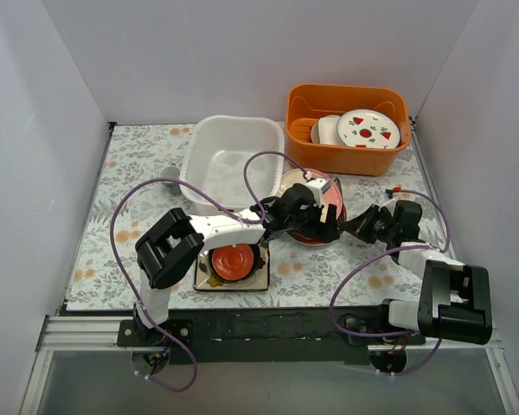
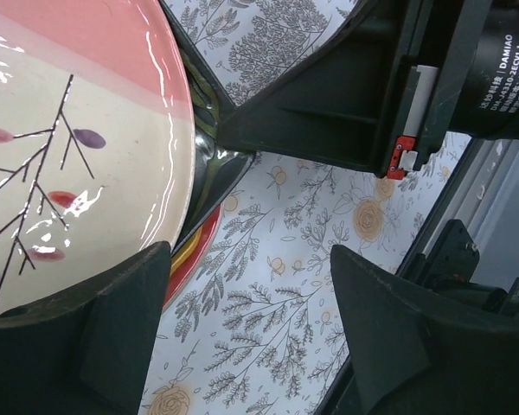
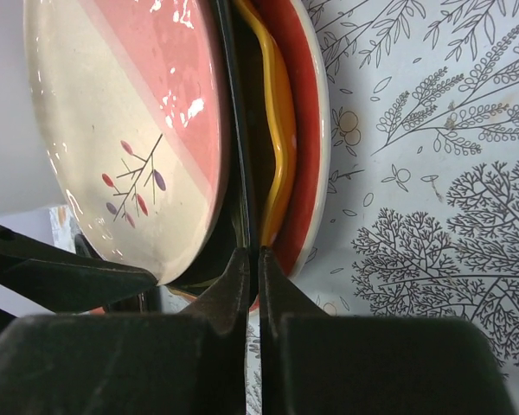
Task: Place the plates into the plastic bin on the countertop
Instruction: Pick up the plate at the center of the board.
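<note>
left gripper [image 2: 246, 285] jaws apart. One finger [image 2: 112, 337] at lower left of its wrist view sits against the rim of the pink-and-cream plate [image 2: 69, 130], the other finger is over bare countertop [image 2: 268, 259], nothing clamped

right gripper [image 3: 252, 259] jaws pressed together. The tips meet right at the thin rim of the dark plate [image 3: 240, 173]; can't tell whether that rim is actually pinched in the seam

right wrist view, stack order left to right: pink-and-cream plate, dark plate, yellow plate [image 3: 281, 130], red-rimmed plate [image 3: 313, 130]. The pink-and-cream one is tilted up off the rest

top view: that stack [image 1: 331, 197] is at frame centre, just right of the plastic bin [image 1: 199, 147] and below the orange tub [image 1: 346, 160], with both grippers on it, left from the left side and right from the lower right

second pile is at lower centre, partly under the left arm: small red plate [image 1: 233, 262] on a white square plate [image 1: 203, 278]

plastic bin is at upper centre on the countertop, near the centre stack's left side

orange tub is at upper right and holds a white plate with red fruit marks [image 1: 369, 128]
</note>
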Motion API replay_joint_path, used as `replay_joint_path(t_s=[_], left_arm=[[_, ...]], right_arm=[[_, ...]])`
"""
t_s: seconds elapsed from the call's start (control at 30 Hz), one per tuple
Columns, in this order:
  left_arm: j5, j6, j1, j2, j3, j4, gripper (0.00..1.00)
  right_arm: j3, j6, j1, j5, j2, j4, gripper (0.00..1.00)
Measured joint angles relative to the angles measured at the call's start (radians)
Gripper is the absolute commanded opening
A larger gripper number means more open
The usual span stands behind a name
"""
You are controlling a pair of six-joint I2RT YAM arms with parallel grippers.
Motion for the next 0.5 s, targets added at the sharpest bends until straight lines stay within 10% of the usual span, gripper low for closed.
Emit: replay_joint_path(t_s=[0.5], left_arm=[[0.012,-0.018,-0.033,-0.010,-0.040,-0.034,0.78]], right_arm=[[0.108,-0.166,-0.023,0.143,-0.145,-0.329,0.01]])
